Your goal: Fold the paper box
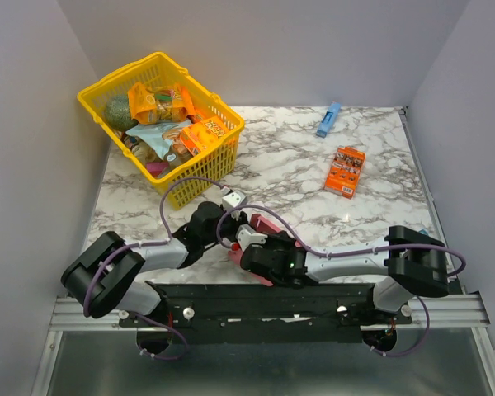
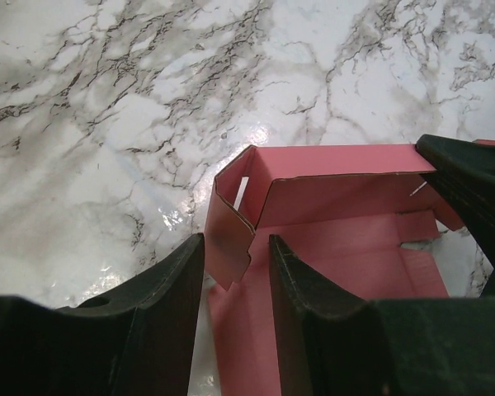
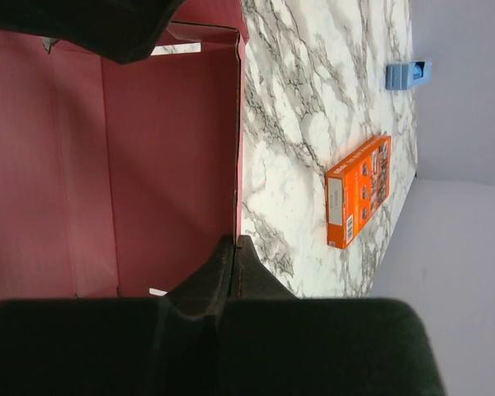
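On the marble table [image 1: 313, 165], below the yellow basket [image 1: 200, 183], the pink paper box [image 2: 338, 202] sits partly raised at the near edge. The right gripper [image 3: 233, 247] is clamped on its upright wall. The left gripper [image 2: 236, 246] straddles a side flap, jaws apart. The orange snack box [image 1: 345, 172] lies well apart.

The right gripper [image 3: 233, 247] is seen pinched shut on a thin wall edge of the paper box [image 3: 148, 165], whose pink inner faces are spread across the left of the view. The marble table [image 3: 305, 124] is shown beside it. An orange snack box [image 3: 359, 191] is laid flat there, and a blue box [image 3: 408, 74] is set farther off, well apart.
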Controlling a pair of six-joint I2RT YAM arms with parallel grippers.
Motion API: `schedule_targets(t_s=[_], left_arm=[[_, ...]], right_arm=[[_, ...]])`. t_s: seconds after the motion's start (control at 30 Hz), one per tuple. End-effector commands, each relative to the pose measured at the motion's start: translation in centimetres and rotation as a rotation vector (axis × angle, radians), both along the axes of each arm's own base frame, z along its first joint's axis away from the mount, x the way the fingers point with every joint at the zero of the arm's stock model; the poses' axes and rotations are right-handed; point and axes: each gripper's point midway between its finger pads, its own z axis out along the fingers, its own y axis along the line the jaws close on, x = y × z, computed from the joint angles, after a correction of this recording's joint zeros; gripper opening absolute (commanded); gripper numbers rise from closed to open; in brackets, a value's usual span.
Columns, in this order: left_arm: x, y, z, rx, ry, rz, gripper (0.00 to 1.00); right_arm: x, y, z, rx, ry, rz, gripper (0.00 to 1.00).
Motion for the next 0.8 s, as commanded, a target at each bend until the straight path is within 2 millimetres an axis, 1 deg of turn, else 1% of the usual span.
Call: schedule_targets(t_s=[0.0, 0.17, 0.2, 0.27, 0.3, 0.33, 0.4, 0.43, 0.53, 0.63, 0.67, 0.7, 0.77], left_arm=[[0.4, 0.3, 1.0, -0.018, -0.029, 0.027, 0.45], [-0.4, 0.8, 0.8, -0.042, -0.002, 0.047, 0.45], [-0.5, 1.1, 1.1, -0.048, -0.013, 0.053, 0.46], [-0.7, 1.7, 1.1, -0.044, -0.008, 0.074, 0.46], [-0.5, 2.2, 1.5, -0.044, -0.022, 0.100, 0.47], [-0.6, 2.4, 1.4, -0.041, -0.021, 0.113, 0.47], [-0.5, 3.2, 1.5, -0.042, -0.024, 0.156, 0.47], [-0.5, 3.4, 1.5, -0.048, -0.020, 0.167, 0.50], [-0.3, 3.9, 1.8, -0.067, -0.023, 0.198, 0.50], [0.1, 3.9, 2.3, -0.079, -0.037, 0.207, 0.53], [0.2, 3.8, 2.0, -0.067, -0.033, 0.199, 0.53], [0.6, 3.2, 1.9, -0.047, -0.033, 0.179, 0.53], [0.5, 2.3, 1.7, -0.038, -0.024, 0.127, 0.52]], right_arm=[[-1.0, 0.1, -0.7, -0.047, -0.026, 0.035, 0.01], [-1.1, -0.1, -0.9, -0.060, -0.054, 0.017, 0.01], [-1.1, -0.2, -0.8, -0.057, -0.056, 0.017, 0.01], [-1.1, -0.2, -0.4, -0.039, -0.056, 0.021, 0.01], [-1.1, -0.3, -0.3, -0.035, -0.059, 0.024, 0.01], [-1.1, -0.7, -0.5, -0.054, -0.061, 0.033, 0.01], [-1.1, -0.8, -0.4, -0.051, -0.068, 0.040, 0.01], [-1.1, -0.9, -0.5, -0.060, -0.071, 0.042, 0.01], [-1.1, -1.1, -0.8, -0.081, -0.076, 0.039, 0.01], [-1.1, -1.0, -0.7, -0.071, -0.072, 0.041, 0.01], [-1.1, -0.8, -0.7, -0.065, -0.068, 0.045, 0.01], [-1.1, -0.8, -0.8, -0.063, -0.066, 0.046, 0.01], [-1.2, -0.7, -0.7, -0.052, -0.061, 0.047, 0.01]])
